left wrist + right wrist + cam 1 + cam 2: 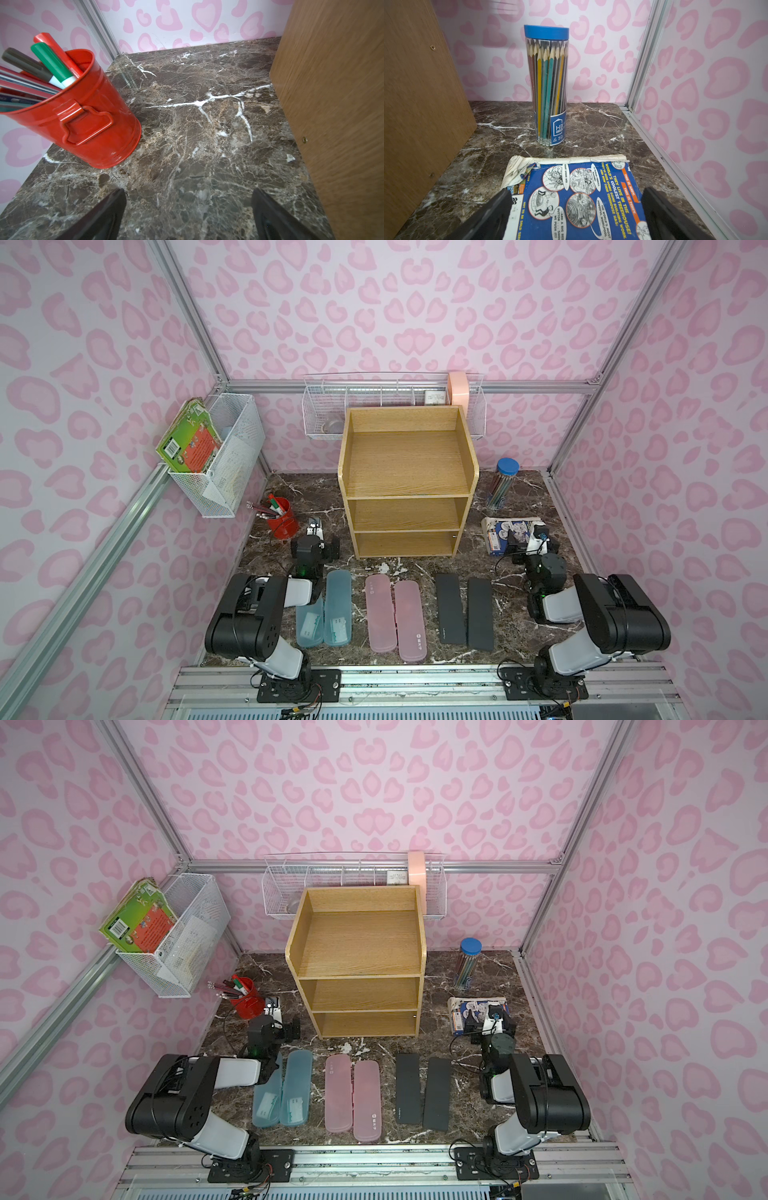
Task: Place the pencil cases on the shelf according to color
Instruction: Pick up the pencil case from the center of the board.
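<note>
- Since neither arm has hold of anything, all six cases lie nearest me on the surface point(419, 568), in a row along its near edge. The teal pencil cases point(338, 608) are on the left, the pink pencil cases point(379, 612) in the middle and the black pencil cases point(451, 608) on the right.
- Each pair lies side by side, touching or nearly so, with the long ends pointing at the shelf. I read that as sorted by colour already, one pair meant for each tier.
- My left arm's forearm overhangs the far end of the outer teal case, so I judge its neighbour the easier one to take first.
- Past the row, the left pincer point(189, 191) hovers low over bare marble between the red pen cup point(83, 116) and the shelf's side panel. Its jaws are spread wide with nothing between them.
- The right pincer point(576, 191) is spread just as wide above the cover of a book point(571, 197) and grips nothing. Parked on either side like this, the two leave the row in clear view.
- The shelf point(407, 456) stands centred behind the cases with its open front towards me. All three tiers are bare, so no case is placed yet.
- Farthest off are the pencil tube point(548, 89) and the wire baskets point(232, 448) on the walls, and I plan to leave these alone.
</note>
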`<move>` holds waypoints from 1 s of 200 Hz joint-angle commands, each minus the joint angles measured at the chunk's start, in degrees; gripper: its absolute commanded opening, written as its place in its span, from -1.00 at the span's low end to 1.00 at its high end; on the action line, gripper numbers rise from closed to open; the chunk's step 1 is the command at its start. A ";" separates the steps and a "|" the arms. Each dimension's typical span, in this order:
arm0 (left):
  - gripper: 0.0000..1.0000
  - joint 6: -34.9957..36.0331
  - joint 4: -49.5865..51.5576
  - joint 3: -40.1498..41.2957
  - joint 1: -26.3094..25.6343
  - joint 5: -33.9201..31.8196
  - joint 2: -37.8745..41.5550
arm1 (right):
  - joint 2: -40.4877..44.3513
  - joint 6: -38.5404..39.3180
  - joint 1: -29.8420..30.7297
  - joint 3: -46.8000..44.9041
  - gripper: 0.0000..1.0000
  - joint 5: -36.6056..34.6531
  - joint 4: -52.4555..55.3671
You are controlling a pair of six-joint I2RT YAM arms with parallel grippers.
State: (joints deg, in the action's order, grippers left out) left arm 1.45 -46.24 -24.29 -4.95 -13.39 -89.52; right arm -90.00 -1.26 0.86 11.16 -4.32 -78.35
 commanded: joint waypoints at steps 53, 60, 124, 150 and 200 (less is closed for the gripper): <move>0.94 0.05 -1.46 0.11 0.10 -0.08 0.40 | 0.25 0.00 -0.06 0.05 1.00 0.16 -0.64; 0.93 0.87 -2.27 0.20 -0.12 0.03 0.72 | 0.59 -0.04 0.26 -0.07 1.00 -1.05 -0.83; 0.92 -9.81 37.18 -16.18 -2.08 -7.88 14.08 | 11.74 4.24 9.53 1.51 1.00 -17.69 10.94; 0.94 -16.95 47.18 -21.55 -2.12 -6.25 15.34 | 17.82 -4.84 12.23 13.88 1.00 -18.43 40.32; 0.91 -27.60 71.41 -30.95 -3.49 -4.55 14.98 | 22.82 -14.74 18.99 25.92 1.00 -14.76 70.98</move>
State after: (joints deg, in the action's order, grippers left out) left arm -19.94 9.19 -53.28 -7.60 -20.03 -75.20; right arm -68.62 -9.41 16.10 33.39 -18.55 -29.02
